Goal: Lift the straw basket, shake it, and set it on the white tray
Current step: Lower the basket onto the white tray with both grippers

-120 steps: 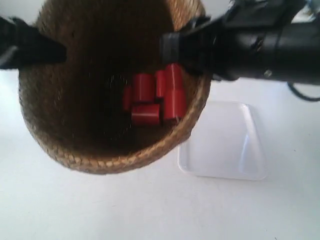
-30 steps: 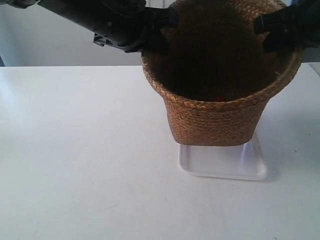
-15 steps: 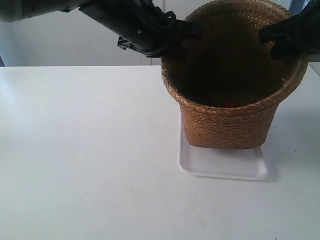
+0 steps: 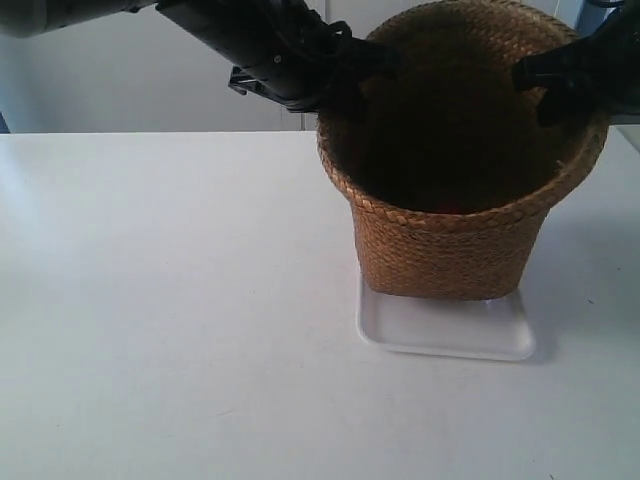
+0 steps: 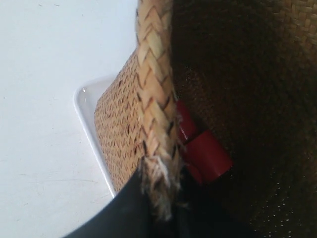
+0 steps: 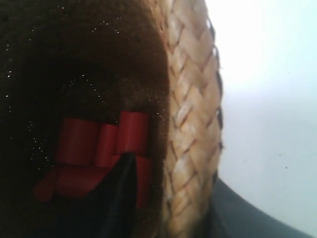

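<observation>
Bright washed-out whites, straw basket (image 4: 450, 250) interior murky, wrist views soft

Arm at the exterior view's left (image 4: 255, 45): black casing in rounded cylindrical segments, with a pale grey section at its far end and a few small pale flecks on the housing. Arm at the exterior view's right (image 4: 575, 70): black, blocky, edges blurred. Left gripper (image 5: 161, 183) has smooth matte black fingers (image 5: 126, 210); right gripper (image 6: 173, 168) has one pointed black finger (image 6: 119, 193) and one dark grey.

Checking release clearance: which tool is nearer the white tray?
Left, likely. Left tool clamps the straw basket rim over a white tray corner; right tool clamps the rim with only table beyond.
</observation>
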You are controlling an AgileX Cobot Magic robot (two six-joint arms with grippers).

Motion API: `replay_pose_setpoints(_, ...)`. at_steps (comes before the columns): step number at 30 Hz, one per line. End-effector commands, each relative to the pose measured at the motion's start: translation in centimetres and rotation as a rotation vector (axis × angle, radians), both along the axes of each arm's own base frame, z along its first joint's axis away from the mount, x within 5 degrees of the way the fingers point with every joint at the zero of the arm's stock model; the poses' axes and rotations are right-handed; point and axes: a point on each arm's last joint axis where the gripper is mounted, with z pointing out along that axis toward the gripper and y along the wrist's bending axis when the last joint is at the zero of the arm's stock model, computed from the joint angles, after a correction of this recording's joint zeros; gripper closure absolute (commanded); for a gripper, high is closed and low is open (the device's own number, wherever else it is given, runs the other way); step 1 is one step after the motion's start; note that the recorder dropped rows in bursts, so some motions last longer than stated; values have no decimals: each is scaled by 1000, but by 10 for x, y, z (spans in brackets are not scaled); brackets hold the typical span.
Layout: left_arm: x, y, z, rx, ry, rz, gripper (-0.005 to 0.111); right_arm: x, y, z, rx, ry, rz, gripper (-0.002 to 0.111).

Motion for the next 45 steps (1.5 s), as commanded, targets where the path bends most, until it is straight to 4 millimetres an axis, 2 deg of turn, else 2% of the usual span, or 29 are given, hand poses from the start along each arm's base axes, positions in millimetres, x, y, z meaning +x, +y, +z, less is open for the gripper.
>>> replay_pose_setpoints(1,1,-8,-1,-42,6,-5,107,3,-1,1,3,-28,-14,108)
replay_pose_setpoints(12,5,-10,-3,-46,-8,4,107,15,-1,-19,16,44,-23,108)
replay_pose_setpoints(20,6,-9,-4,-43,-20,7,107,18,-4,-27,-22,82,-26,108)
replay_pose_setpoints(36,5,-11,-2,-80,-2,11,107,17,-7,-27,-56,90,-36,108)
replay_pose_setpoints(45,5,-13,2,-108,0,9,107,18,-7,-14,-57,76,-34,108)
